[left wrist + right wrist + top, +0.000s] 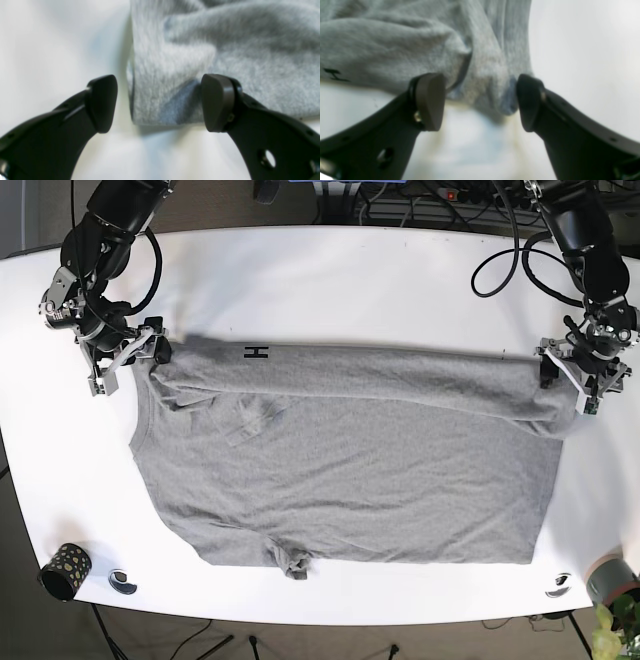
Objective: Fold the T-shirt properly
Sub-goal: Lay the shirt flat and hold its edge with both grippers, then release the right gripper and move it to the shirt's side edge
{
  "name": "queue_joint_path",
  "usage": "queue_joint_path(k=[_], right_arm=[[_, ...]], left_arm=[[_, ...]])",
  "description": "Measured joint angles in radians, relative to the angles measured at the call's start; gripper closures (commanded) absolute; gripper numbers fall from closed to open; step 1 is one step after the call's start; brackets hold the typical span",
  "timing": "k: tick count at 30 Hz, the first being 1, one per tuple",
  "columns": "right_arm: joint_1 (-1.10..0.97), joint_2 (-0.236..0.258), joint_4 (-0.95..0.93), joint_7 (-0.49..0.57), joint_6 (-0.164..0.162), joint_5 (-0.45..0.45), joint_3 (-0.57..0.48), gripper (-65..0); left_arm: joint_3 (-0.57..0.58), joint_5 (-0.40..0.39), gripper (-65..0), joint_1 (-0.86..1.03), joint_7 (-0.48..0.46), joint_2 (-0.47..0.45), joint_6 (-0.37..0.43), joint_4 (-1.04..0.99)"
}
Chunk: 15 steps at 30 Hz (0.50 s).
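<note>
Mid-fold: shirt (350, 470) lies spread on the white counter (330, 280), its far edge already doubled over into a band across the upper middle of the base view. Both pincers sit at that band's ends. Left pincer (160, 102) is wide apart, straddling a folded corner, nothing clamped. Right pincer (480, 100) is also apart, with cloth between the tips, probably touching; blur hides it. Next likely calls for closing on both corners together.
</note>
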Motion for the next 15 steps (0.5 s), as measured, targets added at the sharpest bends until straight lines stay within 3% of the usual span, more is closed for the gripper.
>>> queue_joint_path(k=[4, 7, 15], right_arm=[[0.019, 0.005, -0.05, 0.045, 0.0, 0.005, 0.001, -40.0], [0.024, 0.005, -0.064, 0.068, 0.0, 0.011, -0.001, -36.3], [0.018, 0.003, -0.068, 0.065, 0.0, 0.01, -0.001, -1.7]], left_arm=[[0.002, -0.003, -46.7, -0.005, -0.008, 0.0, 0.0, -0.011], [0.004, -0.003, -38.9, -0.003, -0.009, -0.002, 0.0, -0.013], [0.006, -0.021, -7.2, -0.002, -0.03, -0.003, -0.02, -0.037]])
